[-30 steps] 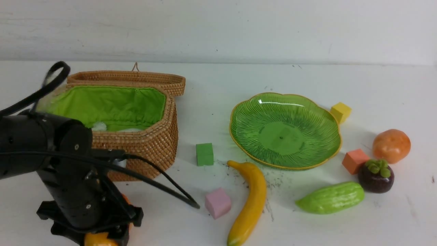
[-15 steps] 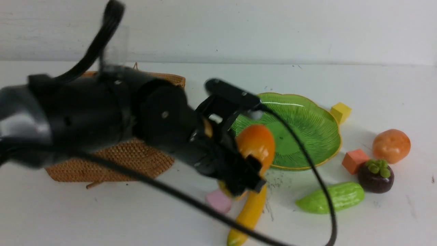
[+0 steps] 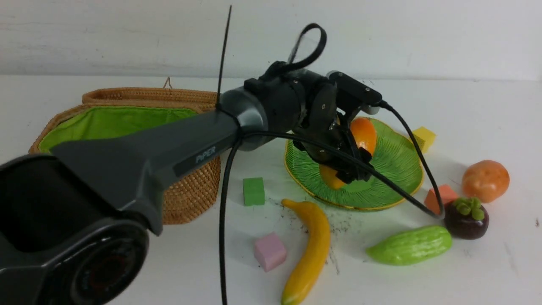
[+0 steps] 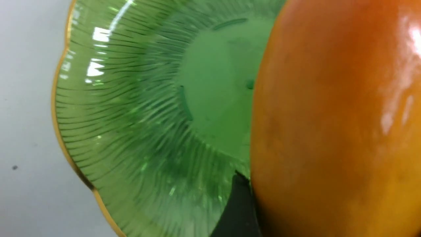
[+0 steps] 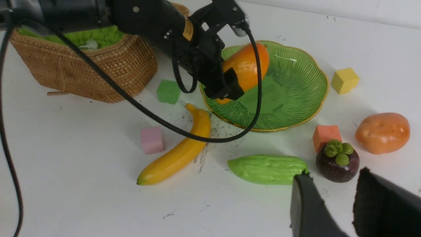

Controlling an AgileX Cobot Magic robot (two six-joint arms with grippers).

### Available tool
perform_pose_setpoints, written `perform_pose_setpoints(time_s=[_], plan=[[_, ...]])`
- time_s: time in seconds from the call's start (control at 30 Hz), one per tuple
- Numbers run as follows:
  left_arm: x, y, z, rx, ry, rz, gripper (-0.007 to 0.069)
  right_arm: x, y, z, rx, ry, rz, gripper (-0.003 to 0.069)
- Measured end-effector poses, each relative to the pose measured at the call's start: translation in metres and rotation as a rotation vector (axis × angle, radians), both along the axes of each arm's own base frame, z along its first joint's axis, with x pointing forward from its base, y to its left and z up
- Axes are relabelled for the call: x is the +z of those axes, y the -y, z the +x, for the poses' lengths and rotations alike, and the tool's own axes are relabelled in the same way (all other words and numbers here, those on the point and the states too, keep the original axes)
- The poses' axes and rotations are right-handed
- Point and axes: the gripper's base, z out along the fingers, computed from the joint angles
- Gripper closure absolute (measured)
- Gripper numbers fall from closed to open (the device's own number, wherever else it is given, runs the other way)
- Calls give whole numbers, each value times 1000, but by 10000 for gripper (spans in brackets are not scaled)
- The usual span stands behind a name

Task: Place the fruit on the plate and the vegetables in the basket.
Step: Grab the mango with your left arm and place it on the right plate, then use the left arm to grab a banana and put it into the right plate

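Note:
My left gripper is shut on the orange-yellow mango, low over the near-left part of the green plate. In the left wrist view the mango fills the right side, with one finger against it and the plate behind. The banana, the green gourd, the mangosteen and the orange tomato-like ball lie on the table. The open basket stands at the left; a white piece shows inside. My right gripper is open and empty, high above the table.
Foam cubes lie around: green, pink, orange and yellow. The left arm's cable loops down over the plate's near rim. The basket lid lies open behind the basket.
The left arm has swung from the near-left corner, up and across in front of the basket, and carried the mango over to the plate.

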Motion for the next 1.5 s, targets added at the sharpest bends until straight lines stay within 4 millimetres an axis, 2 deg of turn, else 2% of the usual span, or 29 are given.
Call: perform_pose_setpoints(time_s=[0.1, 0.17, 0.27, 0.33, 0.4, 0.47, 0.53, 0.57, 0.6, 0.63, 0.67, 0.7, 0.77, 0.83, 0.9, 0.93, 0.97, 1.07, 1.13, 1.23, 1.27, 1.3, 1.4, 1.43, 1.5], plan=[[1, -1, 4, 32, 15, 2, -31, -1, 0, 0, 0, -8, -3, 436], [4, -1, 4, 41, 22, 0, -39, -1, 0, 0, 0, -8, -3, 436], [12, -6, -1, 60, -12, 19, -22, -1, 0, -1, 3, -10, 0, 436], [22, -11, -8, 66, -45, 45, 20, -1, 0, -1, 4, -11, 1, 436], [32, -16, -14, 72, -76, 65, 87, -1, 0, -1, 4, -12, 1, 435], [67, -32, -33, 105, -127, 82, 260, -1, 0, -1, 6, -12, -2, 434], [90, -41, -45, 122, -139, 73, 400, -1, 0, -1, 6, -12, -2, 434], [95, -44, -48, 130, -149, 75, 436, -1, 0, -1, 6, -12, -2, 434], [115, -52, -61, 138, -156, 66, 553, -1, 0, -1, 6, -13, -2, 434], [126, -56, -68, 140, -160, 64, 615, -1, 0, -1, 6, -16, -4, 434], [135, -61, -76, 145, -162, 57, 638, -2, 0, -1, 6, -20, -6, 434], [135, -61, -76, 147, -164, 57, 638, -2, 0, -1, 6, -20, -6, 434], [142, -65, -89, 158, -174, 47, 638, -2, 0, -1, 8, -29, -11, 434], [137, -67, -104, 165, -206, 67, 638, -4, 0, -2, 8, -47, -21, 434], [121, -66, -119, 152, -252, 115, 638, -6, 1, -3, 7, -64, -29, 434], [113, -64, -125, 144, -274, 139, 638, -7, 1, -4, 7, -75, -35, 434], [96, -60, -133, 128, -309, 178, 638, -9, 2, -5, 6, -97, -45, 434], [68, -49, -138, 102, -331, 183, 612, -11, 2, -7, 13, -135, -54, 434], [47, -40, -133, 99, -338, 169, 544, -13, 2, -11, 26, -160, -49, 434], [18, -27, -121, 98, -334, 154, 376, -14, 2, -20, 59, -167, -21, 434], [14, -24, -118, 97, -328, 148, 342, -13, 3, -22, 67, -160, -15, 434], [2, -20, -114, 95, -323, 152, 265, -13, 3, -27, 85, -151, -2, 434], [-23, -13, -105, 87, -304, 181, 143, -12, 5, -35, 110, -134, 24, 434], [-24, -13, -104, 87, -304, 186, 137, -12, 5, -36, 111, -133, 26, 434], [-45, -10, -98, 83, -288, 229, 87, -12, 6, -41, 125, -121, 46, 434]])
